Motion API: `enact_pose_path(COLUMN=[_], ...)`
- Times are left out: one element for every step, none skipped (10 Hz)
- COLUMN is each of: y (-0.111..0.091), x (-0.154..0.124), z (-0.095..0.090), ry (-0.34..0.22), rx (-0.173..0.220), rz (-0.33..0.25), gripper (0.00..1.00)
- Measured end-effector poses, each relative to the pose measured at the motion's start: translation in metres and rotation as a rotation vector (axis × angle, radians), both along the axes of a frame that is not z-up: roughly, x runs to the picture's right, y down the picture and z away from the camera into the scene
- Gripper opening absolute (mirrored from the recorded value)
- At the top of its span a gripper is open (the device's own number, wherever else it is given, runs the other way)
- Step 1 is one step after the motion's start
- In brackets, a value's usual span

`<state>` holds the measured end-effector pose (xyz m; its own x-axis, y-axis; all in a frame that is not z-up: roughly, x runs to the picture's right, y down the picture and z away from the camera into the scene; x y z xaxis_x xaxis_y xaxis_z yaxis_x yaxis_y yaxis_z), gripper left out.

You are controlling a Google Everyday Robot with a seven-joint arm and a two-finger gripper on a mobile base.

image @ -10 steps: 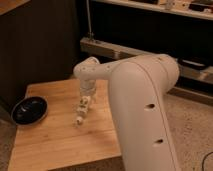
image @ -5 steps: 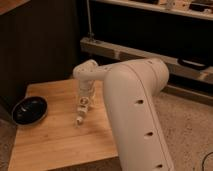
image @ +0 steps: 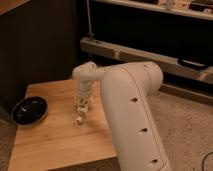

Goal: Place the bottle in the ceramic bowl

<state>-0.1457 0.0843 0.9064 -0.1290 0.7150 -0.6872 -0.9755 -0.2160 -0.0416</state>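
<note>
Gripper (image: 82, 104) is positioned over the table (image: 55, 145) centre, part open over the bottle (image: 80, 116). Bowl (image: 29, 110) is noted at the left edge, well apart. Bottle is still on the wood, not yet held.

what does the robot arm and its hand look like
The arm is bulky, smooth, glossy white, with rounded links and a row of small dark holes down its side. No cables show. Its small pale hand is over the wooden table.
</note>
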Motion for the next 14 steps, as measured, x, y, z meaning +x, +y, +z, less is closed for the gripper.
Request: enact_pose_path(y=[0.002,0.005,0.007,0.008,0.009,0.01,0.01,0.011,0.012,0.012,0.009,0.003,-0.005,-0.011], x=[-0.004,-0.007,-0.01,-0.011,-0.013,-0.017,-0.019,-0.022,-0.025,-0.031,-0.039,-0.052,-0.072,-0.089], z=[0.002,0.005,0.008,0.009,0.011,0.011,0.011,0.011,0.01,0.008,0.002,-0.008,-0.024,-0.036], ry=[-0.01,-0.02,-0.029,-0.032,-0.033,-0.032,-0.032,-0.032,-0.036,-0.057,-0.085,-0.127,-0.183,-0.228], rx=[-0.011,-0.022,-0.033,-0.041,-0.047,-0.054,-0.057,-0.061,-0.063,-0.064,-0.059,-0.048,-0.034,-0.022], rz=[-0.003,-0.006,-0.01,-0.017,-0.027,-0.041,-0.051,-0.062,-0.075,-0.086,-0.094,-0.105,-0.124,-0.143], gripper=[0.65,0.65,0.65,0.61,0.52,0.4,0.32,0.22,0.12,0.03,0.0,0.0,0.0,0.0])
